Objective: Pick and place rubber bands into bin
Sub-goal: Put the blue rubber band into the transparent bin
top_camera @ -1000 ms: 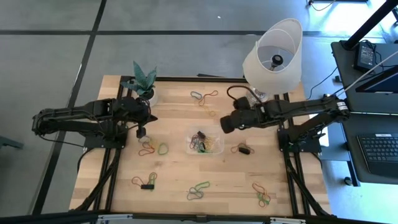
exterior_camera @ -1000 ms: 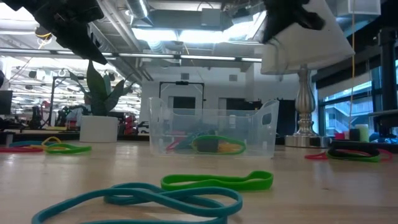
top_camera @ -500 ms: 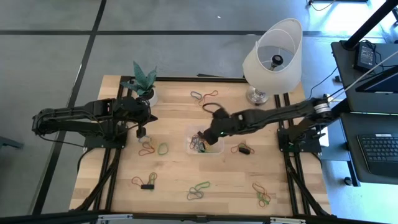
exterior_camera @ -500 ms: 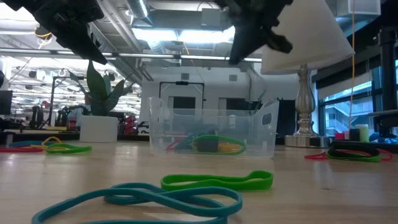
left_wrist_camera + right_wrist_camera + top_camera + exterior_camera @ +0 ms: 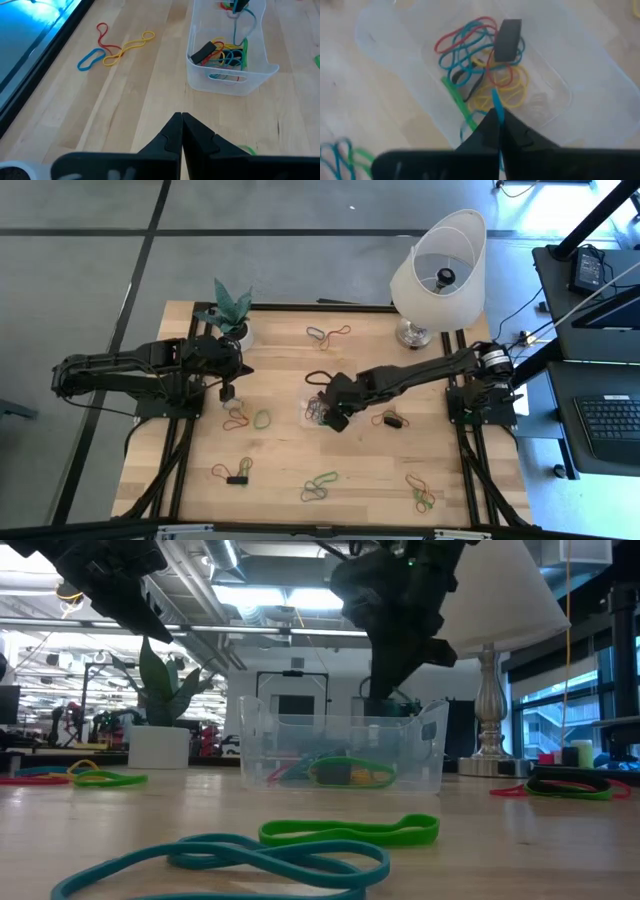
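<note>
right end effector [image 5: 496, 120] hangs over the small clear plastic bin [image 5: 347, 420] mid-surface, tips pinched on a thin blue rubber band [image 5: 497, 105]: light, floppy, stretchy, best nipped on one strand.

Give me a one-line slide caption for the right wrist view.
Right pincer, shut on a blue rubber band, hangs over the clear bin of mixed rubber bands.

The clear bin [image 5: 330, 410] sits upright mid-table, holding a tangle of red, blue, yellow and green rubber bands [image 5: 480, 65], while more bands [image 5: 320, 486] lie scattered toward the table's edges.
</note>
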